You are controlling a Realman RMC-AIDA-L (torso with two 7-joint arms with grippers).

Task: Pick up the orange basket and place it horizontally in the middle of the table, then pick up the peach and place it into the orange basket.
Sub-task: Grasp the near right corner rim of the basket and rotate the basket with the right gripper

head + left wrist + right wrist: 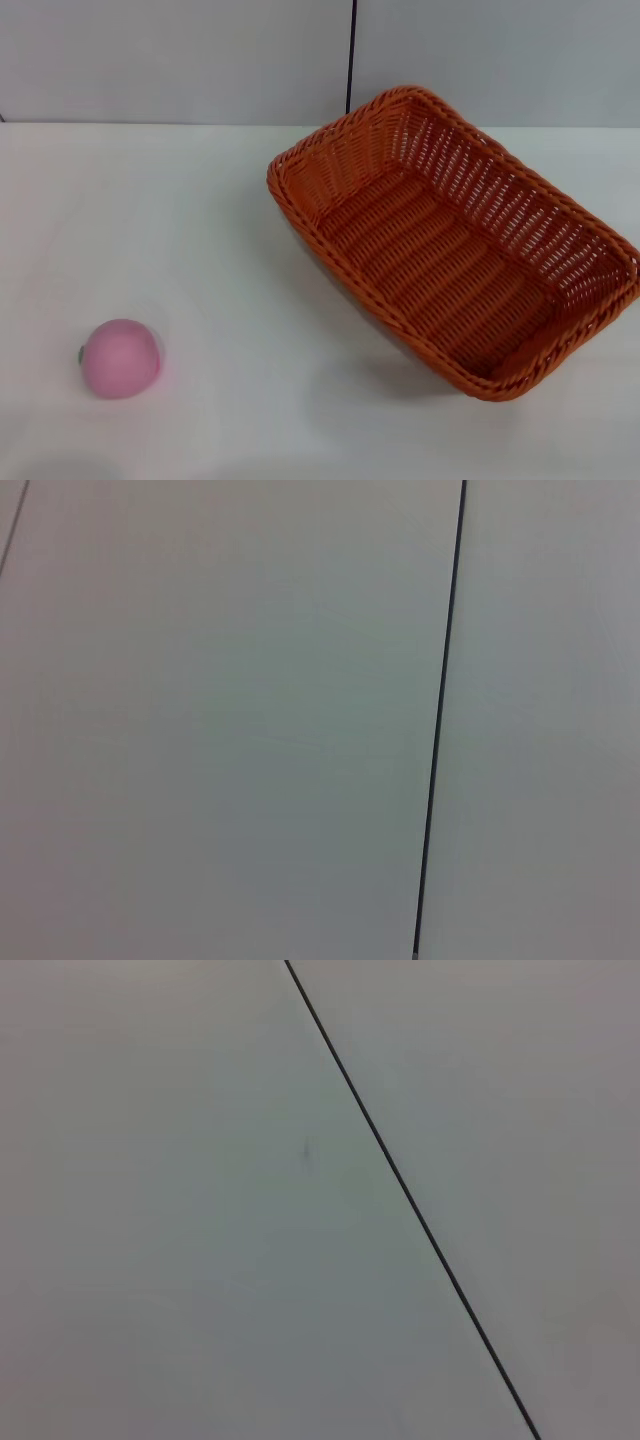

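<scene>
The orange basket lies on the white table right of centre in the head view, turned diagonally, its long side running from the far middle toward the near right. It is empty inside. The peach, a small pink ball with a grey stem end on its left side, rests at the near left of the table, well apart from the basket. Neither gripper appears in any view. Both wrist views show only a pale wall with a thin dark seam.
A grey-white wall with a dark vertical seam stands behind the table's far edge. The same wall seam crosses the left wrist view, and the seam runs diagonally in the right wrist view.
</scene>
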